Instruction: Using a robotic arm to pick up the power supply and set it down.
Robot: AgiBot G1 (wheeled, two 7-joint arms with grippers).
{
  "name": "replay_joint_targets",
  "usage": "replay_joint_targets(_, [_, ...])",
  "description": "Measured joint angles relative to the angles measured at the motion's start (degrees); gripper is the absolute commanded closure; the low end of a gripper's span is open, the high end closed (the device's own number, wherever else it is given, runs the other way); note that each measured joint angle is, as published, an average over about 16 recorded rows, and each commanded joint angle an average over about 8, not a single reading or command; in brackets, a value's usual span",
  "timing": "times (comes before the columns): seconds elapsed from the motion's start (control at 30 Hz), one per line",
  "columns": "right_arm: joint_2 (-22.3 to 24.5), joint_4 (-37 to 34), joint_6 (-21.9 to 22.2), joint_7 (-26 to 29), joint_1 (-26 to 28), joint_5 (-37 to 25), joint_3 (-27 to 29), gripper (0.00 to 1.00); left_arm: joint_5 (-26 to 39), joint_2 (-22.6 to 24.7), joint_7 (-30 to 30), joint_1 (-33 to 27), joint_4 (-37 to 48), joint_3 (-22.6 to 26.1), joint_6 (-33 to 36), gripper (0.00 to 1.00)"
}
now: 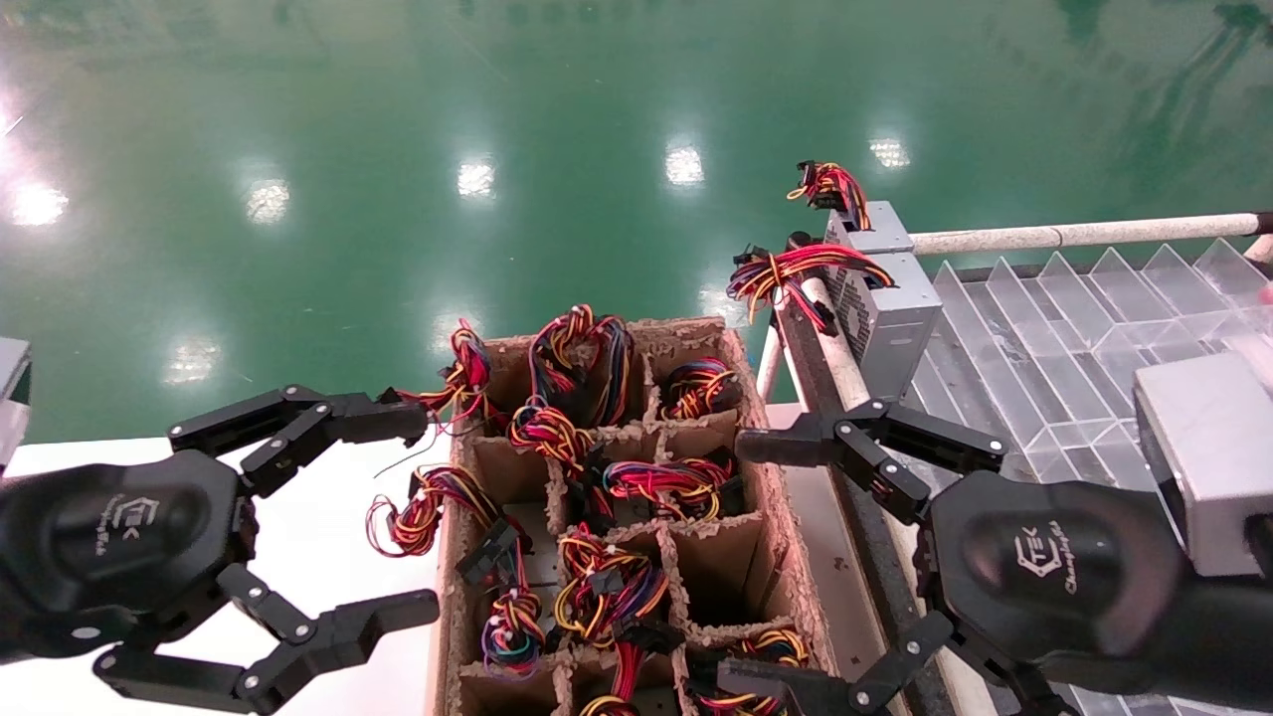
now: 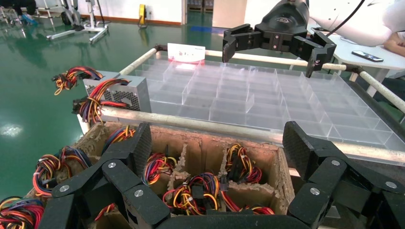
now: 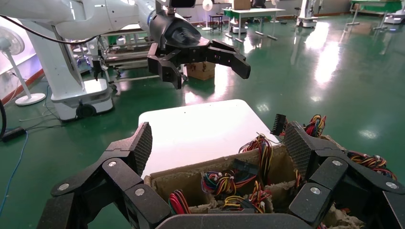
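You have two power supplies (image 1: 888,298) far right, and both grippers, left (image 1: 418,517) and right (image 1: 761,567), with jaws spread.

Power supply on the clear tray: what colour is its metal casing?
Silver-grey power supply, clearest in the head view.

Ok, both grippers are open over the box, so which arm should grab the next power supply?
Probably the left. The left gripper hangs open over the cardboard box edge farthest from the clear divider tray, where a power supply already stands. The right gripper is open too, but on the box's tray side.
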Motion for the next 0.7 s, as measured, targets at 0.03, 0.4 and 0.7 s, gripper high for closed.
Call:
replay_joint_targets(0.03, [0.0,0.0,0.0,0.0,0.0,0.0,0.0,0.00,0.0,0.0,0.0,0.0,0.0,0.0,0.0,0.00])
replay_joint_targets(0.4, [0.0,0.0,0.0,0.0,0.0,0.0,0.0,0.00,0.0,0.0,0.0,0.0,0.0,0.0,0.0,0.00])
replay_joint_targets(0.7, [0.0,0.0,0.0,0.0,0.0,0.0,0.0,0.00,0.0,0.0,0.0,0.0,0.0,0.0,0.0,0.00])
